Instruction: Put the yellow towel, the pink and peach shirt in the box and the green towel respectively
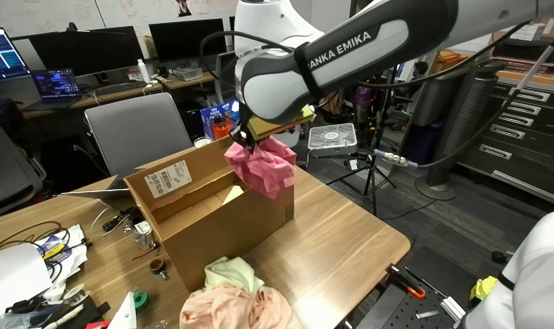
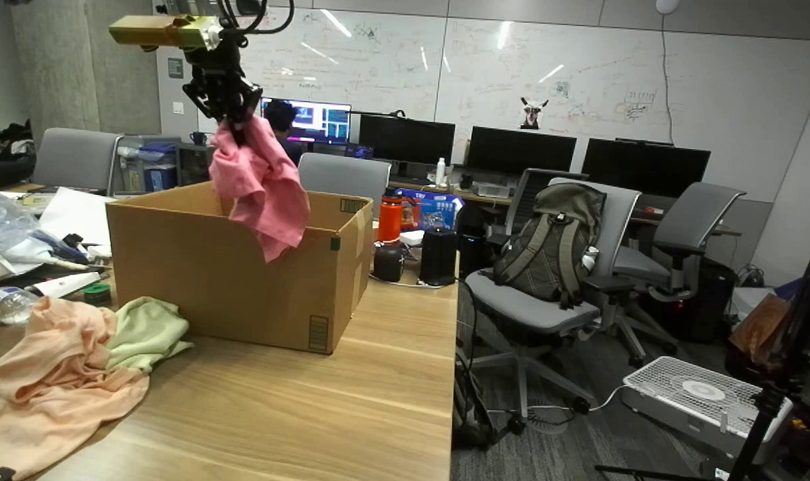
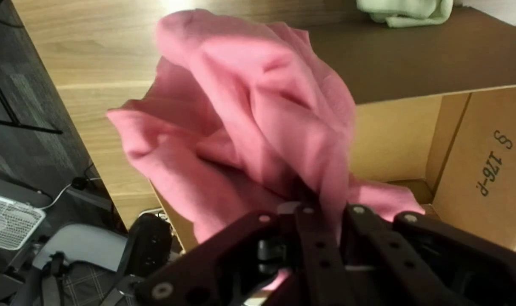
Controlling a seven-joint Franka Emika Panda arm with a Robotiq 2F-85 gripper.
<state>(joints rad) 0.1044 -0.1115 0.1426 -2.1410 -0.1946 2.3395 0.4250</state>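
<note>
My gripper (image 3: pixel 332 216) is shut on the pink shirt (image 3: pixel 249 110), its folds pinched between the fingers. In both exterior views the pink shirt (image 1: pixel 263 167) (image 2: pixel 261 180) hangs in a bunch at a corner of the cardboard box (image 1: pixel 226 228) (image 2: pixel 224 274). Part of it drapes outside the wall; whether it touches the rim I cannot tell. A pale corner inside the box looks like the yellow towel (image 1: pixel 233 194); the rest is hidden. Against the box's outer side lies the crumpled green towel (image 1: pixel 233 274) (image 2: pixel 147 334), with the peach shirt (image 1: pixel 240 308) (image 2: pixel 64 381) spread beside it.
Cables, papers and small parts clutter the table (image 1: pixel 340 219) beyond the box, with a green tape roll (image 1: pixel 140 299) among them. An orange bottle (image 2: pixel 389 217) and a black speaker (image 2: pixel 438 257) stand behind the box. The table's edge runs close by.
</note>
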